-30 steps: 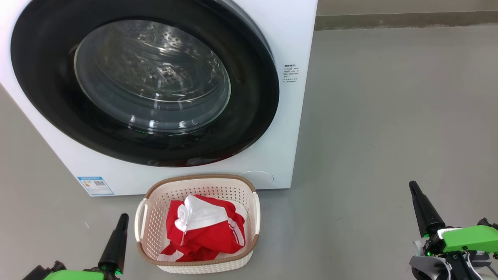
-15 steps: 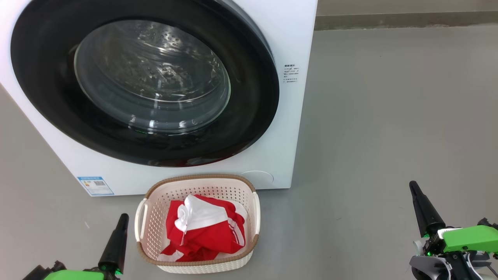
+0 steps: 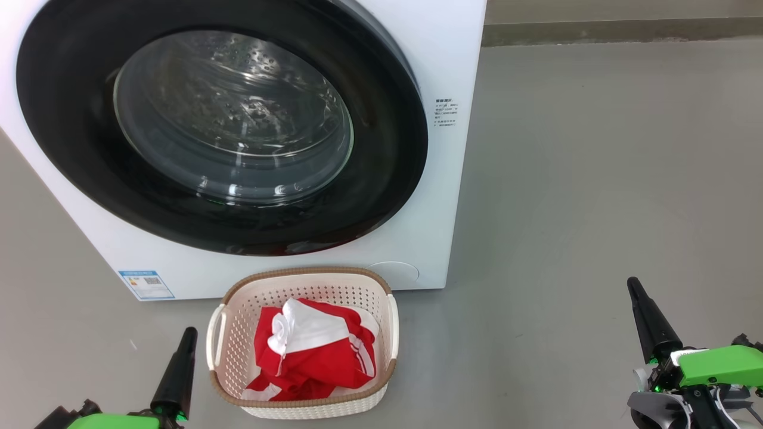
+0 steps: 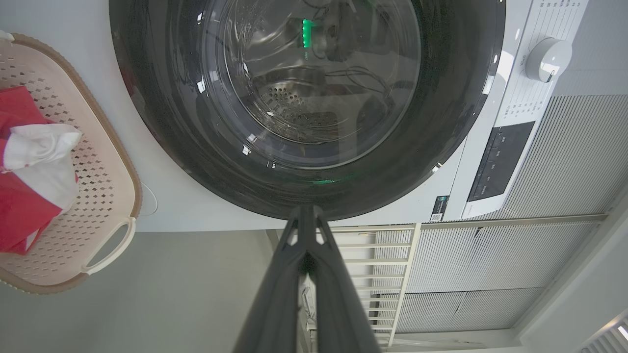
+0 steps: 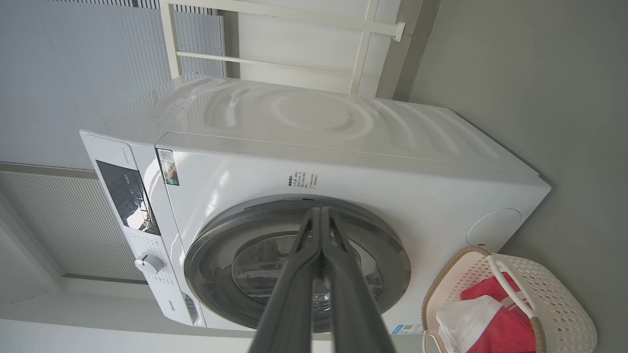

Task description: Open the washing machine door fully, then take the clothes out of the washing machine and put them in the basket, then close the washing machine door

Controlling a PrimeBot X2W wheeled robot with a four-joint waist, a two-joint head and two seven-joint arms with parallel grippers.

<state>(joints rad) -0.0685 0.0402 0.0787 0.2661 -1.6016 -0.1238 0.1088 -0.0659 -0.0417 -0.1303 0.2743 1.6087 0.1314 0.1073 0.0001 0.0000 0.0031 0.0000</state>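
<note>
The white washing machine [image 3: 441, 71] stands at the upper left of the head view. Its round black-rimmed door [image 3: 226, 125] lies flat against the front, closed. On the floor just in front sits the cream basket [image 3: 390, 333] with the red and white clothes [image 3: 313, 351] piled inside. My left gripper [image 3: 189, 332] is shut and empty, held in the air, left of the basket in the head view. My right gripper [image 3: 632, 283] is shut and empty, well off to the basket's right. The left wrist view shows the door [image 4: 456, 98], basket [image 4: 110, 186] and clothes [image 4: 19, 215]; the right wrist view shows the machine [image 5: 392, 162].
Grey floor [image 3: 596, 179] stretches open to the right of the machine up to a wall base [image 3: 620, 30]. A control panel with a white knob [image 4: 547, 59] sits on the machine's front. Behind stand ribbed wall panels and a white frame [image 5: 363, 44].
</note>
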